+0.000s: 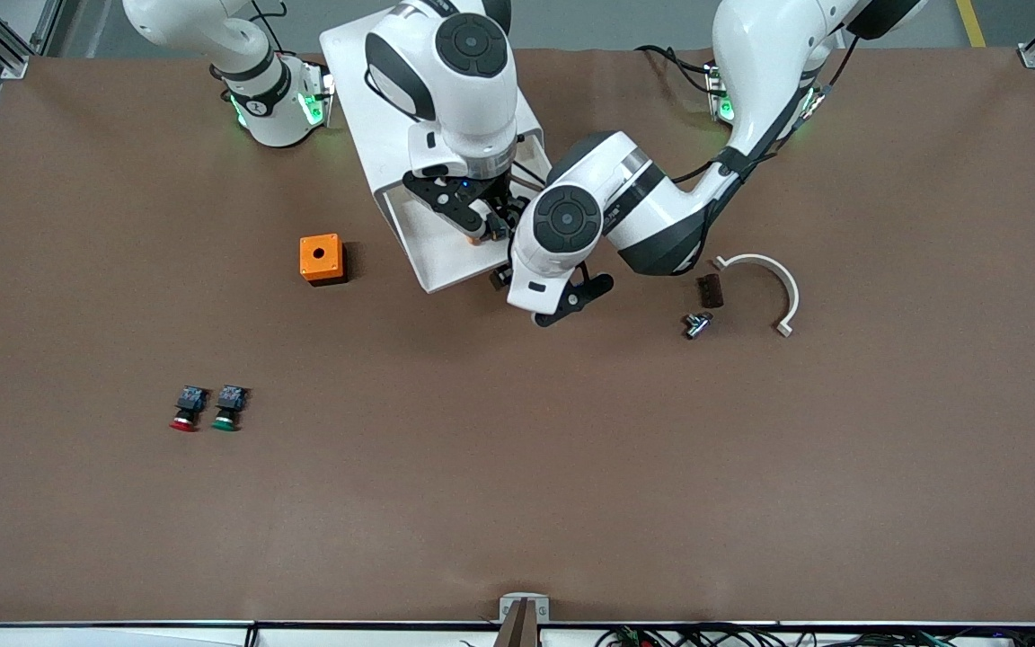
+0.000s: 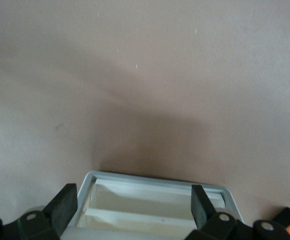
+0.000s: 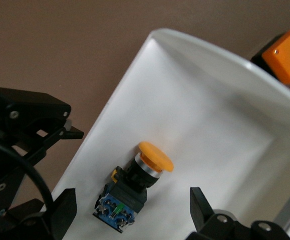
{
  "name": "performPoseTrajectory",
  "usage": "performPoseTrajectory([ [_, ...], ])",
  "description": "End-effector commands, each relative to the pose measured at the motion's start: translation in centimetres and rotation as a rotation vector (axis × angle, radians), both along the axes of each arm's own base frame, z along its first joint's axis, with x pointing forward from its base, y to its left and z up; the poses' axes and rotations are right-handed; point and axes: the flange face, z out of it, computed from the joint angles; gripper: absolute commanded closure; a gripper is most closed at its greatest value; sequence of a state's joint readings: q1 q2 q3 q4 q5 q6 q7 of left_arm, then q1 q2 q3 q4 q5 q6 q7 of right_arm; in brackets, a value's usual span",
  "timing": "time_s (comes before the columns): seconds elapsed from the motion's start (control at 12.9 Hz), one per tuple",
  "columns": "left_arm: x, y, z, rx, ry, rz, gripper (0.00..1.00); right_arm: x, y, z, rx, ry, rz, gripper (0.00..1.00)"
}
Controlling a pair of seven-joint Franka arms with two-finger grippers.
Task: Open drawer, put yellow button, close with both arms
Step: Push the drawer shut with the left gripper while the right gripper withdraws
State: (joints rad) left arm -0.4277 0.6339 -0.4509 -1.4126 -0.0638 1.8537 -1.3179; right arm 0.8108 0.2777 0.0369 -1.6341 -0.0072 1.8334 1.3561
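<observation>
**Yellow button lying in the pulled-out drawer**

Drawer [image 1: 432, 256] drawn out of the white cabinet [image 1: 365, 117], toward the front camera. Inside the drawer, on its white floor: yellow button [image 3: 134, 182], lying on its side, cap tilted up, dark body with blue base resting on the floor, touching neither finger. Right claw [image 1: 479, 225] hung directly over the drawer, fingers [image 3: 62, 210] spread wide to either side of the button, gripping nothing. Left claw [image 1: 504, 274] set at the drawer's front edge, at the corner toward the left arm's end; fingers [image 2: 64, 205] spread apart with the drawer rim [image 2: 155, 179] seen between them, not pinching it.

Elsewhere on the bench [image 1: 517, 467], all placed from the drawer:
- orange box [image 1: 321, 258] with a hole, just beside the drawer, toward the right arm's end;
- red button [image 1: 187, 409] and green button [image 1: 229, 408], side by side, well apart from the drawer, nearer the front camera;
- white curved piece [image 1: 788, 279], small dark block [image 1: 710, 290] and small metal part [image 1: 695, 324], grouped toward the left arm's end.
</observation>
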Motion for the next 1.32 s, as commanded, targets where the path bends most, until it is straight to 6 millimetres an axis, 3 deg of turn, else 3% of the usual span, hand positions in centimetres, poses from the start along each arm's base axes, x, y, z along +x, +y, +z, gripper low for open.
performPoseTrajectory([
  [0.0, -1.4, -1.3, -0.2, -0.023, 0.037, 0.01, 0.0, 3.5, -3.7, 4.9, -0.022, 0.023, 0.211, 0.0],
  [0.16, -2.2, -2.1, -0.5, -0.036, 0.062, 0.008, 0.0, 6.5, -7.8, 7.4, -0.005, 0.025, 0.322, 0.0],
  [0.31, -3.1, -2.9, -0.8, -0.053, 0.094, 0.01, 0.0, 9.9, -13.5, 9.4, 0.023, 0.011, 0.431, 0.0],
  [0.47, -4.3, -4.0, -1.0, -0.067, 0.121, 0.005, 0.0, 13.1, -19.9, 10.4, 0.037, 0.006, 0.529, 0.0],
  [0.7, -6.2, -5.6, -1.2, -0.079, 0.142, -0.013, 0.0, 16.8, -28.7, 10.4, 0.045, 0.008, 0.534, 0.0],
  [1.01, -9.1, -7.7, -1.5, -0.07, 0.178, -0.013, 0.0, 19.3, -39.5, 9.9, 0.054, 0.019, 0.566, 0.0],
  [1.17, -10.5, -8.6, -1.7, -0.059, 0.183, -0.02, 0.0, 19.7, -42.9, 9.9, 0.057, 0.02, 0.566, 0.0],
  [1.24, -10.8, -8.8, -1.7, -0.053, 0.184, -0.015, 0.0, 19.6, -43.5, 10.1, 0.056, 0.019, 0.568, 0.0],
])
